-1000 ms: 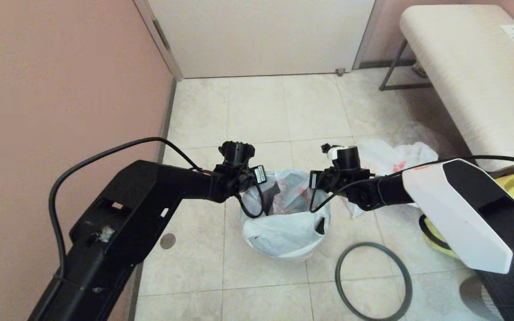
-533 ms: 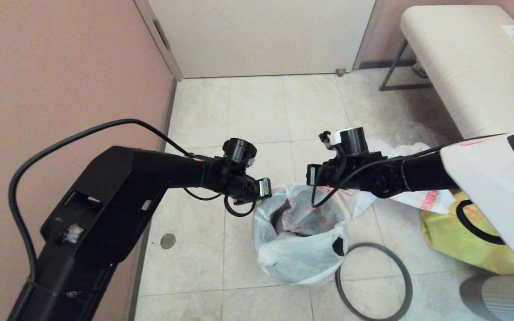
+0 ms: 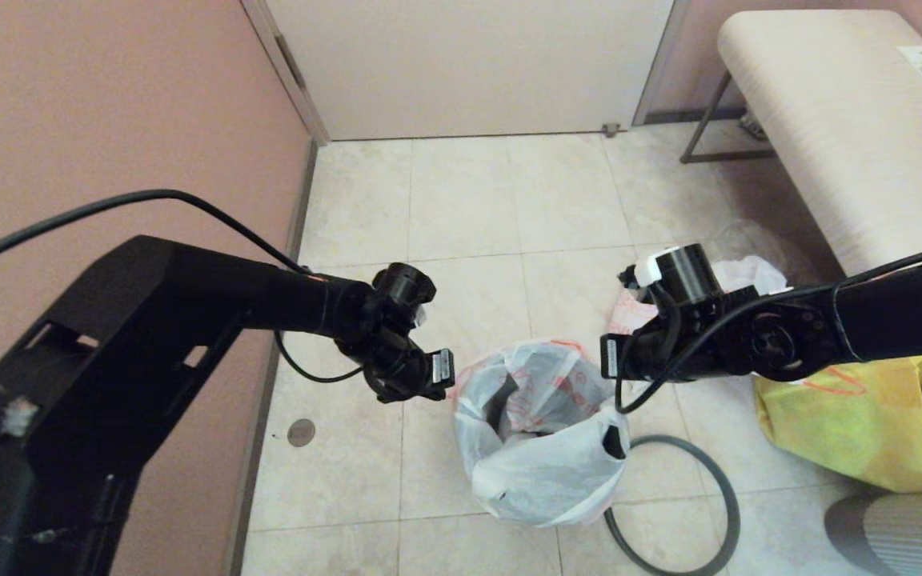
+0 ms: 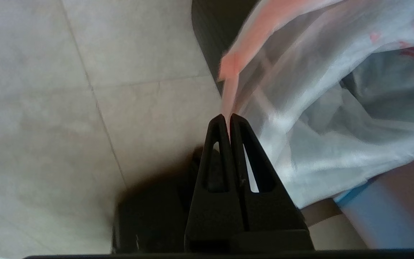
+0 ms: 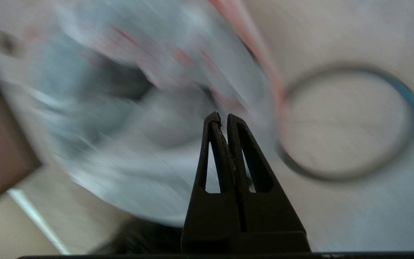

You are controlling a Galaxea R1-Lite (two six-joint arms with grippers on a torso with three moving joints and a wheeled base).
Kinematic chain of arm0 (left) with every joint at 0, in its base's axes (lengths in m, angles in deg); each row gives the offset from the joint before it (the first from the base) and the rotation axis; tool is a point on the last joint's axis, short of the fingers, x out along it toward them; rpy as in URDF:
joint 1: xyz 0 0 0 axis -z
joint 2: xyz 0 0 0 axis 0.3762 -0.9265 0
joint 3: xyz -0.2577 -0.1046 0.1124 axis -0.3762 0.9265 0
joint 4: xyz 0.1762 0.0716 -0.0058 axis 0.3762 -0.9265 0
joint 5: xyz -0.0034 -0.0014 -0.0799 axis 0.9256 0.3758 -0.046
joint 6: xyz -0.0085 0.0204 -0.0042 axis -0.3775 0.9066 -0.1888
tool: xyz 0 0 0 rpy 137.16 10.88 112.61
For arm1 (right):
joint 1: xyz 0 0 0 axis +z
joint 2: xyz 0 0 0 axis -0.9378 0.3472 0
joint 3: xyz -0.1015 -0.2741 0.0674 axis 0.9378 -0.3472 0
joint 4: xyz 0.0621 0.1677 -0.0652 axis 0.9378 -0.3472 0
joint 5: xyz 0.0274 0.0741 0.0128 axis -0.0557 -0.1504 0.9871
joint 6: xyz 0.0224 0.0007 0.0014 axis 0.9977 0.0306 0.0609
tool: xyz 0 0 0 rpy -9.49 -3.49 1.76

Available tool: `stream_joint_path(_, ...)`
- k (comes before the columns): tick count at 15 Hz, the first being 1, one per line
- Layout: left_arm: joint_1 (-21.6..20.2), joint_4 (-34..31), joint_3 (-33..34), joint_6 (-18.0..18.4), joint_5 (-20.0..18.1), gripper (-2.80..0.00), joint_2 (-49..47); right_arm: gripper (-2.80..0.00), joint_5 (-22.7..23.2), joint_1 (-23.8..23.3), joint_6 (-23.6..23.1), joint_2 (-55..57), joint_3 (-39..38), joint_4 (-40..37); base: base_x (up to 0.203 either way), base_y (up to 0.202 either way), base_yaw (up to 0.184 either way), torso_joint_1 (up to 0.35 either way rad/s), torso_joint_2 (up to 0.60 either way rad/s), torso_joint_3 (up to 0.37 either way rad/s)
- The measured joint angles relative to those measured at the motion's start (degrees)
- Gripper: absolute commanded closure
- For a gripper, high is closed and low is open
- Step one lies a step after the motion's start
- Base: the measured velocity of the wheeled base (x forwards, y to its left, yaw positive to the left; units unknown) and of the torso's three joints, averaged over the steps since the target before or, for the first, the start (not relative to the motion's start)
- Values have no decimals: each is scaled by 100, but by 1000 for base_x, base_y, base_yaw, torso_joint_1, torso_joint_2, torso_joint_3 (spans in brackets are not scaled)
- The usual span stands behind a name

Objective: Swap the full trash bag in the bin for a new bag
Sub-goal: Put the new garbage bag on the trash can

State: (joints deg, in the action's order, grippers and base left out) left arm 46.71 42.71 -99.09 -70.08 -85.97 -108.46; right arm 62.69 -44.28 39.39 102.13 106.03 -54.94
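The left gripper [image 4: 227, 117] was clamped on the pink-edged rim of the white bag [image 4: 322, 118]; the right gripper [image 5: 223, 117] had its fingers pressed together over the same bag [image 5: 128, 118], though blur hid whether plastic lay between them. In the head view both grippers flanked the open bag [image 3: 541, 448], which stood on the tiled floor [image 3: 461, 200] and hid the bin beneath. A dark hoop [image 3: 717, 512] lay just beside it, a yellow bag [image 3: 845, 432] further right.
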Motion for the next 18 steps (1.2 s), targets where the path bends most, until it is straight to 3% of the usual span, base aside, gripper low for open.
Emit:
stream_joint_path(4, 171, 70, 1108, -157, 282, 0, 874, 0, -267, 330, 6, -161, -338, -80, 0, 0, 0, 0, 0, 0)
stream_joint_path(6, 127, 595, 2051, -181, 469, 0, 1168, 0, -607, 613, -26, 138, -227, -13, 0, 0, 0, 0, 0, 0)
stream_joint_path(9, -303, 2401, 3544, -127, 341, 0, 1350, 0, -968, 1030, -200, 875, 296, -33, 0, 0, 0, 0, 0, 0)
stream_joint_path(11, -648, 3927, 4122, 0, -161, 0, 1269, 0, -1161, 1163, -419, 1418, 706, -126, 0, 0, 0, 0, 0, 0)
stream_joint_path(13, -890, 5057, 4355, 221, -732, 0, 1058, 0, -1288, 1296, -562, 1949, 1179, -357, 0, 0, 0, 0, 0, 0)
stream_joint_path(14, -935, 5329, 4372, 264, -822, 0, 996, 0, -1319, 1333, -593, 2206, 1392, -528, 0, 0, 0, 0, 0, 0)
stream_joint_path(18, -959, 5391, 4341, 282, -807, 0, 842, 0, -1572, 1297, -754, 3327, 2557, -1009, 0, 0, 0, 0, 0, 0)
